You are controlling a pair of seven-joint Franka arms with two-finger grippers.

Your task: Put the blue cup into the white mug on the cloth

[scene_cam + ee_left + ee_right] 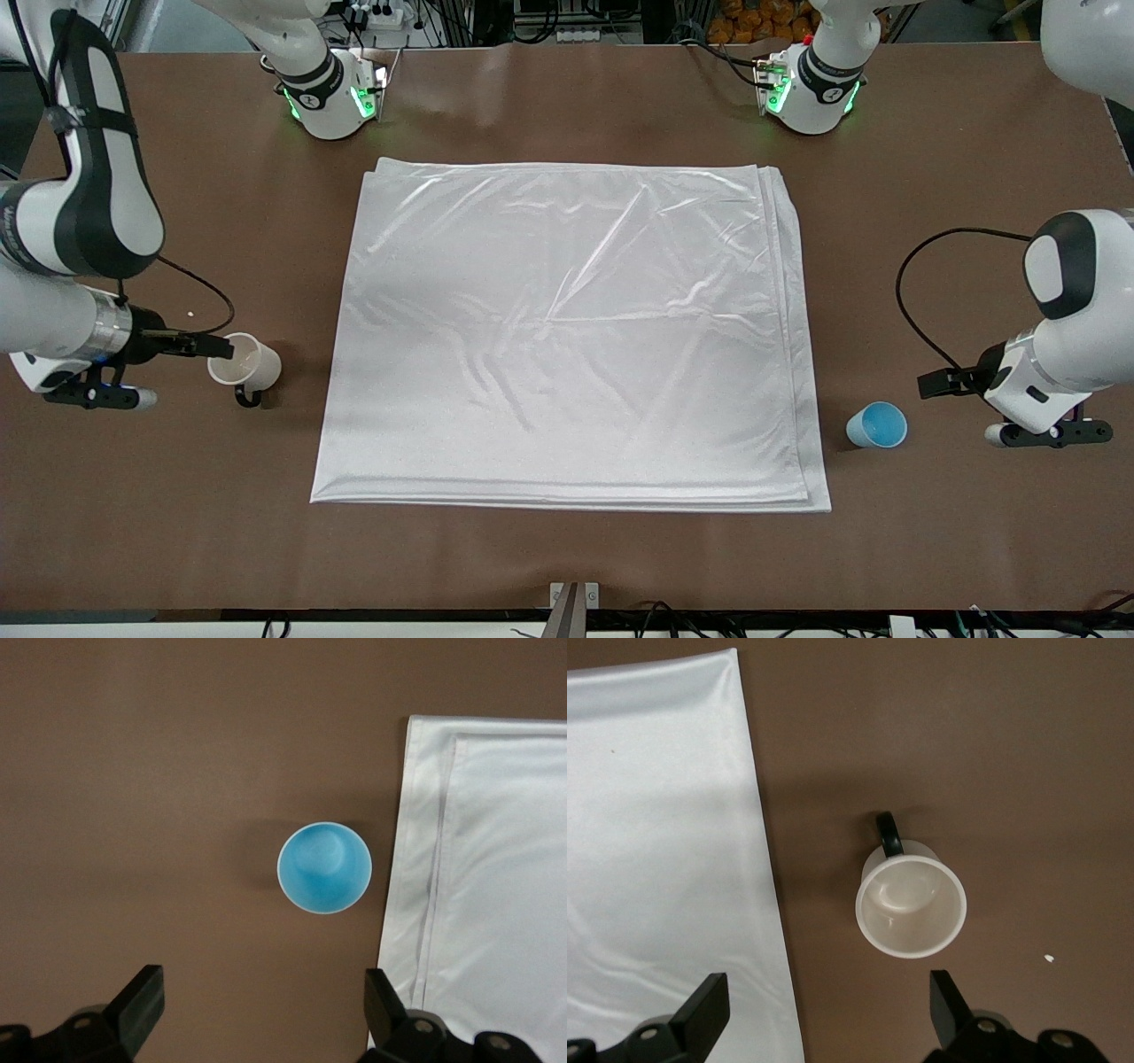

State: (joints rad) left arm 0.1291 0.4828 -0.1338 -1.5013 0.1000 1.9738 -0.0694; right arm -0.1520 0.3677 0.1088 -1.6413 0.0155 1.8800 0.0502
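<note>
Two grippers flank the cloth in the front view: we see the right gripper at the white mug, the left gripper near the blue cup, both cups on bare table. In the left wrist view, fingers spread wide, empty, the cup between and ahead, just beside the cloth's edge. In the right wrist view, fingers likewise wide, the mug upright ahead, touching nothing.

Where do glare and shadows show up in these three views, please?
Front view: overhead light glares off the cloth in shiny streaks. Left wrist view: the blue cup throws a soft shadow on the table. Right wrist view: the white mug casts a broader one toward the cloth.
</note>
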